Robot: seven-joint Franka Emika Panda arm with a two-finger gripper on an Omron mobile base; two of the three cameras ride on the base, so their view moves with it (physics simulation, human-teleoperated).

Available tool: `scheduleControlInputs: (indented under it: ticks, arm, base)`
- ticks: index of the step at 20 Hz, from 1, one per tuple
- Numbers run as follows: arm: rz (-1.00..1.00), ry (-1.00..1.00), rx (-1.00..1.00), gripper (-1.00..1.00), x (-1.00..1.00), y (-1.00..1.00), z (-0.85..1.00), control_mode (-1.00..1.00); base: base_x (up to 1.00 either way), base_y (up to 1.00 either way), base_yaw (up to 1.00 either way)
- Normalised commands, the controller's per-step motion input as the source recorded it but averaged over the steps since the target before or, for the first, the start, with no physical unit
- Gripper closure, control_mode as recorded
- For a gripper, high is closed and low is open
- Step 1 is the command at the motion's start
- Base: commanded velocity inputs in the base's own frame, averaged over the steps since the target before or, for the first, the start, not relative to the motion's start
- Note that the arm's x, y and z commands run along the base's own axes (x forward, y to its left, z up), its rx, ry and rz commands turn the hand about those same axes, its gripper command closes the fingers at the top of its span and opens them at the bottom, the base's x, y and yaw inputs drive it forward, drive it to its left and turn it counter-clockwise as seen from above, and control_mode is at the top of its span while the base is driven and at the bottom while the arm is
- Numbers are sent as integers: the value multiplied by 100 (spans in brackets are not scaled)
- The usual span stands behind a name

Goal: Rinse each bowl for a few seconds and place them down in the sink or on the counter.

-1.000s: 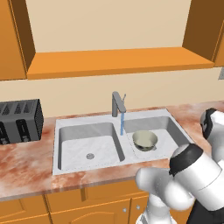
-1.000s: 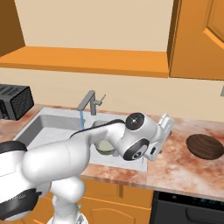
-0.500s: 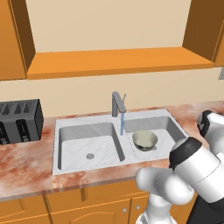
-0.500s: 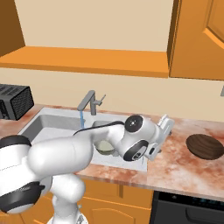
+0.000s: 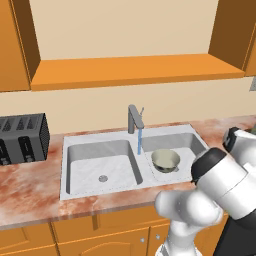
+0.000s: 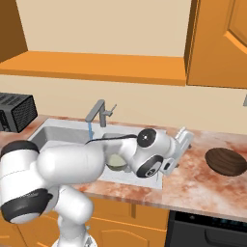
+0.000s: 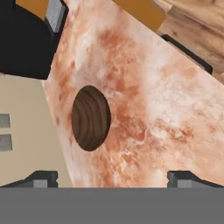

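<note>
1. Kitchen: reddish marbled counter (image 6: 193, 176) runs across the lower half of the right base view, orange cabinets above & below, wooden ledge across the upper part.
2. Our gripper (image 6: 182, 141) sits right of centre in the right base view, over bare counter between sink and brown bowl. Jaws stand wide apart, nothing btwn them; in the hand view both tips (image 7: 118, 177) show at the bottom corners w/ only stone btwn.
3. Brown bowl (image 7: 90, 118) lies centre-left in the hand view, flat on the counter near the wall; in the right base view it's at the right edge (image 6: 226, 161), well apart from the claw. Not yet rinsed, we judge.
4. Cream-green bowl (image 5: 165, 159) rests in the right basin of the sink (image 5: 82, 172), centre of the left base view, just beside the water stream (image 5: 139, 141) from the faucet (image 5: 133, 118).
5. Risks as we see them:
   - Bowl is shallow w/ a low rim; a pinch could slide off or flip it.
   - It's off-centre to the tips, so closing now would miss; we need to realign.
   - Wall is close behind; a push could jam the bowl against it.
   - Carrying back, the elbow crowds the sink, could clip the faucet or the bowl in the basin.
   - Tap is running; splash onto the counter is likely.
</note>
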Motion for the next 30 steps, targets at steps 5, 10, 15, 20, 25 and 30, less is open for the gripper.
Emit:
scheduleControlInputs:
  ticks: [5, 10, 15, 20, 25, 30]
  arm:
    - [-6, 0, 0, -100, 11, -12, -5, -100]
    - [-3, 0, 0, -100, 17, -11, -9, -100]
    - [-2, 0, 0, -100, 19, -8, -11, -100]
    - [-1, 0, 0, -100, 18, -17, -11, -100]
    - [0, 0, 0, -100, 14, -19, -9, -100]
    - [0, 0, 0, -100, 11, -19, -7, -100]
  base:
    - [0, 0, 0]
    - [0, 0, 0]
    - [0, 0, 0]
    - [0, 0, 0]
    - [0, 0, 0]
    - [0, 0, 0]
